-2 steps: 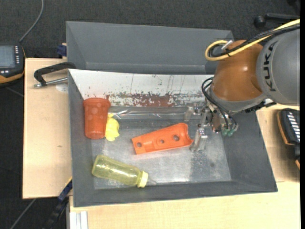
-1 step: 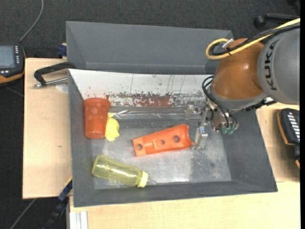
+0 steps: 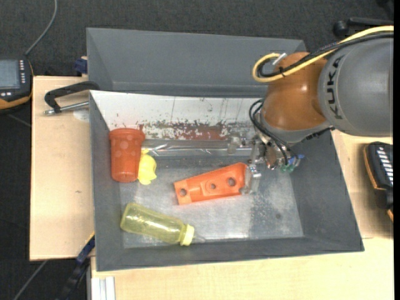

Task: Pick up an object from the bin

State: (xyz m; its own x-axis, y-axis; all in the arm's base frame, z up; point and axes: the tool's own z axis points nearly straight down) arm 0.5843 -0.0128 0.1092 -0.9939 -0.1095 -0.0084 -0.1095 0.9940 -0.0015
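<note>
The end effector (image 3: 253, 179) is seen low in the grey bin (image 3: 187, 61), at the end of a flat orange block (image 3: 209, 186) with 3 round holes in it. The block lies on the bin floor, directly beside the end effector and stretching away from it on the side opposite the arm. Whether contact has been made cannot be settled, and whether the end effector is released or clenched cannot be told; nothing is seen to be grasped.

The step in hand is judged to be the approach and alignment over the block's near end, with the lift not yet made. For the next move, the block's narrow end would need to be straddled squarely and closed upon before any raising, since a flat piece lying tilted could be pushed aside rather than caught.

Farther from the end effector, beyond the block, 1 orange cup (image 3: 125, 154) lies on its side with a small yellow piece (image 3: 147, 169) touching it. 1 pale yellow bottle (image 3: 156, 225) lies well apart, toward the bin's near wall.

The bin is carried on a light-coloured surface (image 3: 250, 270); a dark floor (image 3: 187, 5) is seen behind it.
</note>
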